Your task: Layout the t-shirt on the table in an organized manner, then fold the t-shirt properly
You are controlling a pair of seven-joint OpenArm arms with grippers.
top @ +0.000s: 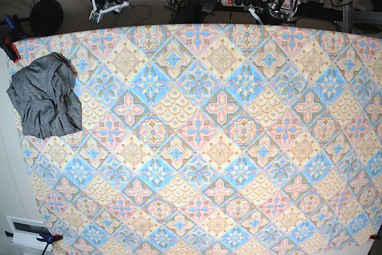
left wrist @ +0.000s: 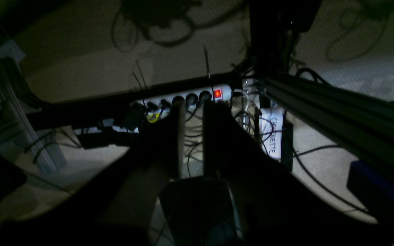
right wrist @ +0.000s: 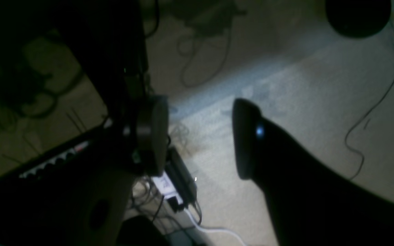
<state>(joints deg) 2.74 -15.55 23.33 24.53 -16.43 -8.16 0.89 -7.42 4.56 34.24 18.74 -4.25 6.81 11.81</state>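
Observation:
The t-shirt (top: pixel 45 97) is a dark-grey crumpled heap near the left edge of the table (top: pixel 221 135), which is covered in a diamond-tile cloth. Both arms are behind the table's far edge, well away from the shirt. My right gripper (top: pixel 107 10) hangs over the carpet, and in the right wrist view (right wrist: pixel 200 143) its fingers stand wide apart with nothing between them. My left gripper (top: pixel 262 11) is at the far right. In the left wrist view (left wrist: pixel 193 106) its fingers (left wrist: pixel 178 136) show a narrow gap and hold nothing.
A power strip (left wrist: pixel 183 97) with a lit red switch and tangled cables lies on the floor under the left gripper. An aluminium frame rail (left wrist: pixel 337 106) runs beside it. A red clamp (top: pixel 9 46) grips the table's left edge. A white box (top: pixel 24 231) sits off the near left corner.

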